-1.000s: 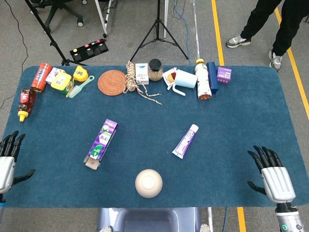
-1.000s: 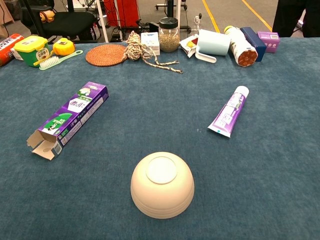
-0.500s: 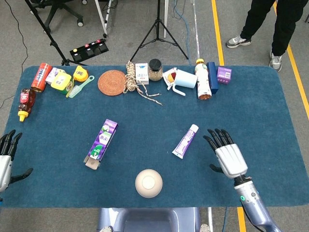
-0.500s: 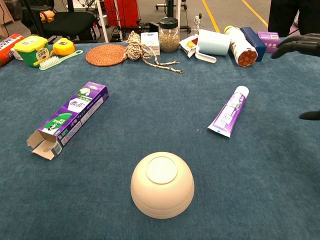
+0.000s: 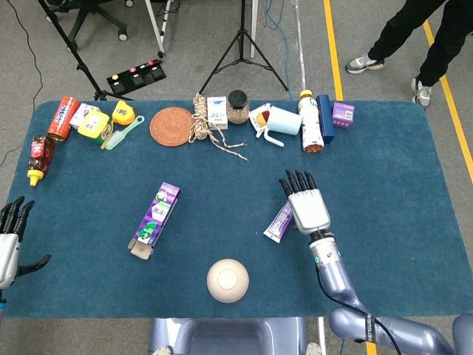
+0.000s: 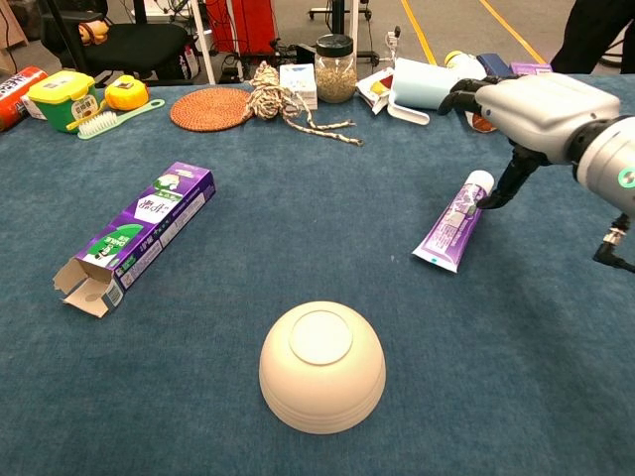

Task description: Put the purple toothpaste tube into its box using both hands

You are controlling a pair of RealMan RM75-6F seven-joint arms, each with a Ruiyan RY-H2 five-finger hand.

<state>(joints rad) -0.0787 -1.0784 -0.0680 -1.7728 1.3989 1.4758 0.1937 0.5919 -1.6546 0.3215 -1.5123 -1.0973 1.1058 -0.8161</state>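
A purple toothpaste tube (image 6: pixel 452 226) with a white cap lies flat, right of centre. Its purple box (image 6: pixel 137 235) lies left, near flap open.

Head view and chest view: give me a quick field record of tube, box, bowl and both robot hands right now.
tube: lying flat, cap end pointing away from robot
box: lying flat, near flap open
bowl: upside down, between box and tube, nearer the robot
right robot hand: above tube's cap end, fingers apart, holding nothing
left robot hand: at table's left edge, open, holding nothing
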